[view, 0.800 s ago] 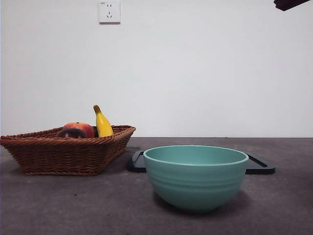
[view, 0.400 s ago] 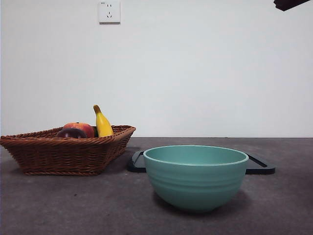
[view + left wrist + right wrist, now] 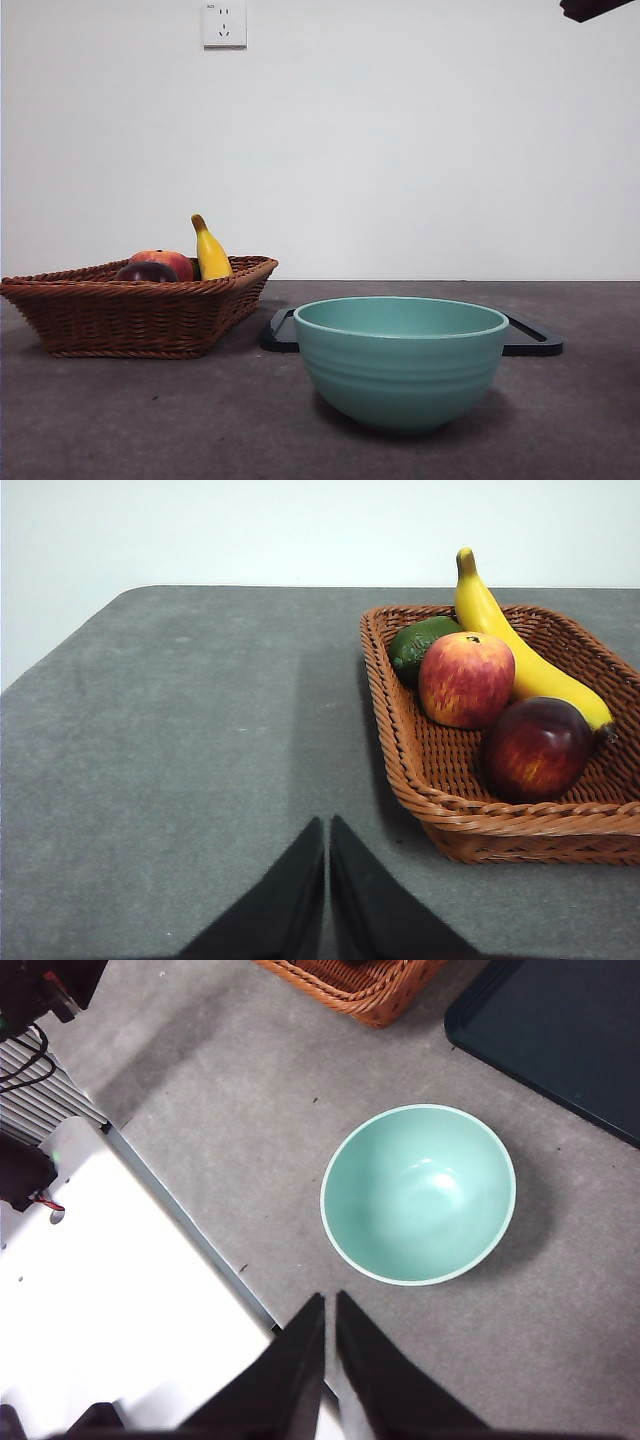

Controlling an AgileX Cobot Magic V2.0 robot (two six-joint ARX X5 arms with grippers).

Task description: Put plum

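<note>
Currently the plum (image 3: 536, 748), glossy dark maroon, lies in the basket (image 3: 420, 780) at its near corner, beside the peach (image 3: 465, 679). Left wrist view alone reveals a lime (image 3: 418, 643). Left gripper (image 3: 327, 832) and right gripper (image 3: 330, 1307) both pinched narrow, empty.

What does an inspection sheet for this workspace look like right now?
Surface: grey table, no spills seen.
Job's things: plum in the basket, beside the peach.
Clutter: banana and a green fruit also in the basket; teal bowl, nothing inside; dark tray behind it.
Grippers: left gripper shut, short of the basket; right gripper shut, high above the bowl.
Cables: wires at the robot base.
Surroundings: white wall, socket.
</note>
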